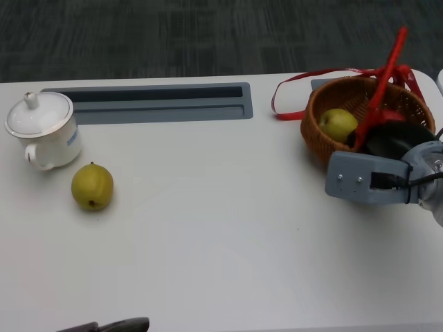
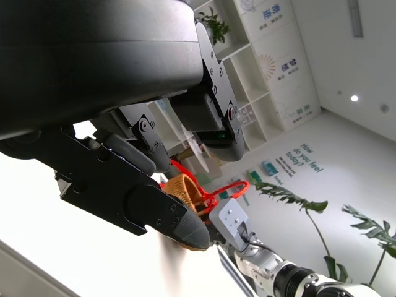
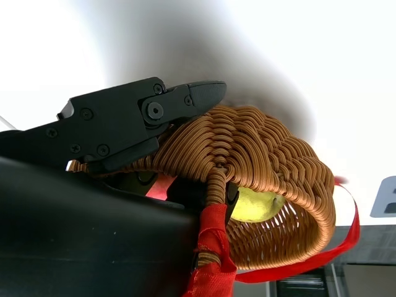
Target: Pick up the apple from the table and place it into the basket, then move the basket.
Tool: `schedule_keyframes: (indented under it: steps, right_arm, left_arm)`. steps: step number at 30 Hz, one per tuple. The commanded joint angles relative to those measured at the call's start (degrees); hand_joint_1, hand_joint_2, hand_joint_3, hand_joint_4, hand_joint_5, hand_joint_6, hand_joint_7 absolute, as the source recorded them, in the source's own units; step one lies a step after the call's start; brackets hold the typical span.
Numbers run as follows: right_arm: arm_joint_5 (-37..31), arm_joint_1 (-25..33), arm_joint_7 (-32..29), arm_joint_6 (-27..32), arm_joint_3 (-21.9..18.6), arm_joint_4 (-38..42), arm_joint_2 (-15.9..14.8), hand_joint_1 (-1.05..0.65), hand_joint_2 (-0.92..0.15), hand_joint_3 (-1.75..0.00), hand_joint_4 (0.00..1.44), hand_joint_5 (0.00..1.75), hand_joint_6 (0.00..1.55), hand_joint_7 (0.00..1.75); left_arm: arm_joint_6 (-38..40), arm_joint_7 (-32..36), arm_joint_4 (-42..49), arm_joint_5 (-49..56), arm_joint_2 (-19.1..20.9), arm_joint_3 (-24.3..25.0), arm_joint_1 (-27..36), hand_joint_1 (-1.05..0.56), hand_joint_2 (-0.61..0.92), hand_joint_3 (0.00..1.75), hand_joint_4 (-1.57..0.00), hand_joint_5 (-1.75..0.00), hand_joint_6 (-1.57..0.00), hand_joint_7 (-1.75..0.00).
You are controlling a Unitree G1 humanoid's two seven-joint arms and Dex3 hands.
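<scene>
Inside the wicker basket (image 1: 325, 131), at the far right of the table (image 1: 221, 228), the yellow-green apple (image 1: 337, 124) is lying against the wall nearest the middle of the table. The right hand (image 1: 387, 142) is reaching into the basket from the near right side; in the right wrist view its fingers (image 3: 185, 102) are closing over the woven rim beside the red-wrapped handle (image 3: 210, 238), one outside the wall and others inside, so it is gripping the basket. A red ribbon (image 1: 287, 86) is trailing from the handle onto the table behind the basket. The basket is sitting close to the table's right edge, with a grey recessed tray (image 1: 159, 102) well off to its left along the far side and broad bare table in front. Well apart, near the left edge, a pear (image 1: 92, 185) is lying just in front of a white lidded cup (image 1: 41, 129). The left hand (image 2: 130, 185) is showing in its wrist view and just barely at the bottom of the head view, holding nothing, fingers apart.
</scene>
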Motion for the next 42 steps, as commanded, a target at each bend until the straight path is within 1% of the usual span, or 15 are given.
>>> schedule_keyframes:
  steps: [1,3,6,8,11,13,17,21,24,30,34,38,42]
  right_arm:
    - [0.7,-1.4,-1.3,1.2,-1.6,-0.1,-1.9,-0.21,-0.92,-0.05,1.01,0.01,0.89,0.01]
    - [0.6,-1.6,-1.3,1.8,-2.0,-0.1,-2.1,-0.21,-0.92,-0.05,0.99,0.00,0.89,0.01]
    - [1.1,-1.8,-0.5,2.3,-3.1,-0.1,-2.1,-0.26,-0.91,-0.04,0.99,0.01,0.90,0.01]
    - [1.7,-1.8,0.6,2.0,-4.0,-0.1,-2.0,-0.35,-0.87,-0.02,0.95,0.00,0.86,0.00]
    - [1.3,-1.5,1.3,1.2,-3.9,-0.2,-1.5,-0.53,-0.80,0.00,0.87,0.00,0.78,0.00]
    - [1.4,-1.5,2.2,1.0,-3.9,-0.2,-1.0,-0.63,-0.78,0.00,0.80,0.00,0.70,0.00]
    - [2.4,-1.7,4.7,-0.1,-4.9,-0.3,-0.2,-0.79,-0.77,0.00,0.60,0.00,0.54,0.00]
    - [1.5,-2.3,4.6,-1.2,-4.2,-0.4,-0.8,-0.91,-0.80,-0.01,0.42,0.00,0.38,0.00]
    - [1.9,-2.6,4.2,-2.1,-4.4,-0.5,-1.7,-0.96,-0.82,-0.01,0.34,0.00,0.31,0.00]
    - [5.1,-2.0,3.4,-5.8,-7.8,-0.9,-3.6,-0.96,-0.83,-0.01,0.38,0.02,0.34,0.02]
    - [8.1,-1.0,4.1,-9.1,-10.9,-1.3,-4.8,-0.95,-0.83,-0.01,0.46,0.04,0.39,0.02]
    - [9.0,0.3,3.5,-11.0,-11.8,-1.5,-6.5,-0.95,-0.84,-0.01,0.53,0.03,0.43,0.02]
    - [12.3,1.8,6.8,-11.7,-14.9,-1.7,-8.0,-0.88,-0.80,0.00,0.46,0.01,0.45,0.01]
  left_arm:
    - [0.7,0.3,-2.3,-1.8,1.8,-1.2,2.2,-0.46,0.72,0.00,-0.99,-0.01,-0.89,-0.01]
    - [0.5,0.2,-2.3,-2.2,2.3,-1.5,2.3,-0.45,0.72,0.00,-0.99,-0.01,-0.89,-0.01]
    - [-0.2,0.0,-1.7,-2.4,2.9,-2.0,1.7,-0.45,0.72,0.00,-1.00,-0.01,-0.89,-0.01]
    - [-0.1,0.0,-1.5,-2.3,3.1,-2.3,1.6,-0.45,0.72,0.00,-1.00,-0.01,-0.89,-0.01]
    - [0.7,0.1,-1.6,-2.2,3.1,-2.6,1.5,-0.45,0.71,0.00,-1.01,-0.01,-0.89,0.00]
    - [1.1,0.1,-1.6,-2.2,3.2,-2.8,1.2,-0.44,0.70,0.00,-1.01,-0.01,-0.89,0.00]
    - [1.2,0.0,-0.6,-2.0,3.1,-3.4,-0.1,-0.43,0.70,0.00,-1.00,-0.01,-0.88,0.00]
    - [0.4,0.2,1.1,-0.7,2.2,-3.8,-1.8,-0.43,0.70,0.00,-1.00,-0.01,-0.88,0.00]
    - [-0.3,0.4,2.3,0.3,1.4,-4.2,-3.0,-0.42,0.68,0.00,-1.01,-0.01,-0.89,0.00]
    - [-0.4,0.7,4.1,1.1,0.1,-5.5,-5.0,-0.45,0.70,0.01,-1.02,-0.01,-0.91,-0.01]
    - [-0.5,0.6,5.2,1.0,0.0,-6.1,-6.7,-0.46,0.70,0.01,-1.02,-0.01,-0.91,-0.01]
    - [-0.6,0.3,5.7,0.6,0.5,-6.5,-8.2,-0.47,0.70,0.00,-1.02,-0.01,-0.92,-0.01]
    - [-0.1,0.3,5.4,0.7,1.0,-6.6,-9.0,-0.49,0.70,0.00,-1.03,-0.01,-0.93,-0.01]
